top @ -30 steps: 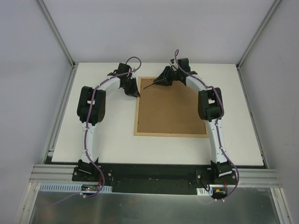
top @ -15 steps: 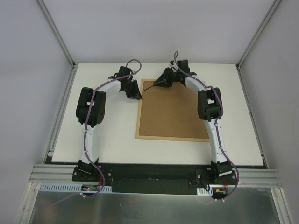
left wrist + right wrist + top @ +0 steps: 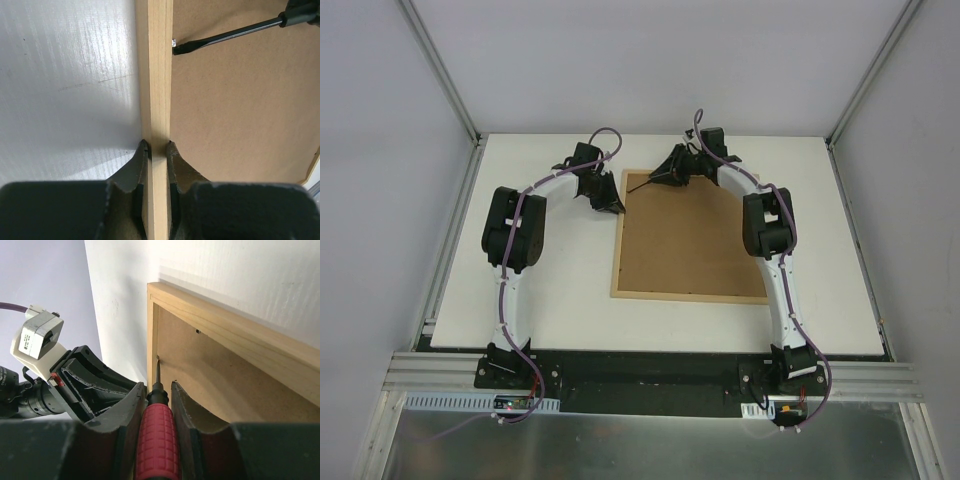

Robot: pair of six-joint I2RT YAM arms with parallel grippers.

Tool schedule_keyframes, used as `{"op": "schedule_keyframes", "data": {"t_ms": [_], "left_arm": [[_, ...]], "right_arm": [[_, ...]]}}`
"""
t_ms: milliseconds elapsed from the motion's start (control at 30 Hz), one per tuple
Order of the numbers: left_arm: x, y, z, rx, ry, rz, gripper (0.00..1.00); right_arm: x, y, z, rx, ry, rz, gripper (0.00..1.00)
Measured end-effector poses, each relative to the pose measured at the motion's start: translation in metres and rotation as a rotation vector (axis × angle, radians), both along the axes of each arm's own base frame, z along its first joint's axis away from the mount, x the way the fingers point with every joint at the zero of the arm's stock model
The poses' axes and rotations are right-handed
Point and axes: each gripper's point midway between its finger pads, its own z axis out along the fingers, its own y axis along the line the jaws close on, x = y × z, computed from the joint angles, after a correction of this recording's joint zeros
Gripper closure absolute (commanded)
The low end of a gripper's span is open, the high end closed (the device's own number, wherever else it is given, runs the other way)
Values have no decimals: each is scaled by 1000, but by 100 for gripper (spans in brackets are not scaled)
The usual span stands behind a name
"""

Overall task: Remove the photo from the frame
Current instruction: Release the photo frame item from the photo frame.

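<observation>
- The frame (image 3: 688, 295) lies flat and back-up on the white table (image 3: 540, 300), a little right of the middle, with its long sides running away from the arm bases.
- Only its brown fibreboard back (image 3: 690, 235) faces up, set inside the thin rails of light wood. The photo is hidden underneath it and shows in no view.
- The left gripper (image 3: 612, 203) sits at the frame's left rail, close to the far-left corner. From its wrist camera the left gripper (image 3: 156, 147) has one finger on the outer face of the rail and the other on the inner face, so it is pinched narrowly onto the wood.
- The right gripper (image 3: 670, 172) hangs over the far edge of the frame, angled towards that same corner. In its own view the right gripper (image 3: 158, 386) is clamped around the ribbed red handle of a screwdriver (image 3: 157, 440).
- The screwdriver's thin black shaft (image 3: 642, 185) slants down and to the left over the fibreboard. Its tip (image 3: 179, 48) meets the inner edge of the left rail, just beside a small bright metal piece (image 3: 174, 42) at the seam between wood and board.
- The two grippers are near each other but apart, with the rail between them.
- Both white arms curve inwards from their bases at the near edge, the left arm (image 3: 510, 235) beside the frame and the right arm (image 3: 772, 235) along its right side.
- Plain grey walls with aluminium posts close in the table on three sides.
</observation>
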Motion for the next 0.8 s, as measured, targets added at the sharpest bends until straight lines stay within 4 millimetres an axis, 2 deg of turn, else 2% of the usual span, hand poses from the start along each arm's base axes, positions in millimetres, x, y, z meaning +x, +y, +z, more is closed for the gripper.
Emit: {"op": "schedule_keyframes", "data": {"t_ms": [500, 800], "left_arm": [[-3, -4, 0, -7, 10, 2, 100], [-3, -4, 0, -8, 10, 1, 100]], "right_arm": [[5, -6, -2, 16, -5, -3, 100], [3, 0, -1, 14, -37, 25, 100]]}}
